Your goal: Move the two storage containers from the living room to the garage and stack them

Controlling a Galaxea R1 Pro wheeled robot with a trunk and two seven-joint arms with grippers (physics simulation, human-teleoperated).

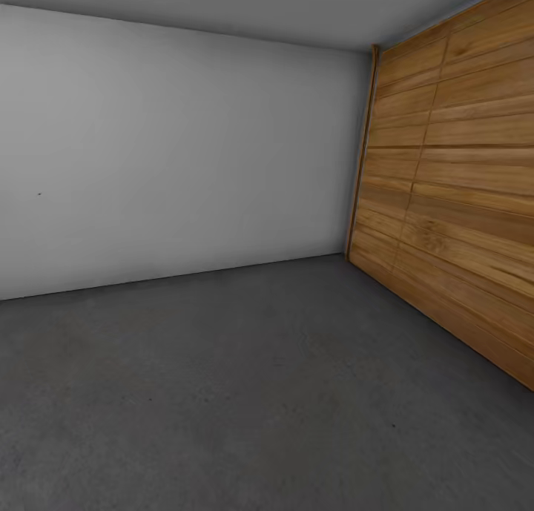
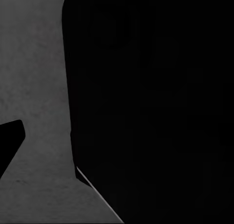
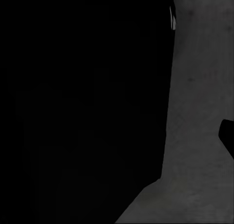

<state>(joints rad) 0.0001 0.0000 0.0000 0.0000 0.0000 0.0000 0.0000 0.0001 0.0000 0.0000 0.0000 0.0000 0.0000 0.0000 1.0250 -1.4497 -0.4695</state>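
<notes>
In the garage, you're facing a white wall (image 1: 170, 162) w/ the plank door (image 1: 452, 192) on your right & bare grey floor (image 1: 245, 392) ahead. Both wrist cams give dark shapes over concrete; can't tell either gripper's opening or hold

Head camera: we face the garage corner where white wall (image 1: 170, 155) meets wooden door (image 1: 452, 192). Both wrist cameras: close above the floor (image 1: 245, 392), which we share with the head view, past black robot parts.
</notes>
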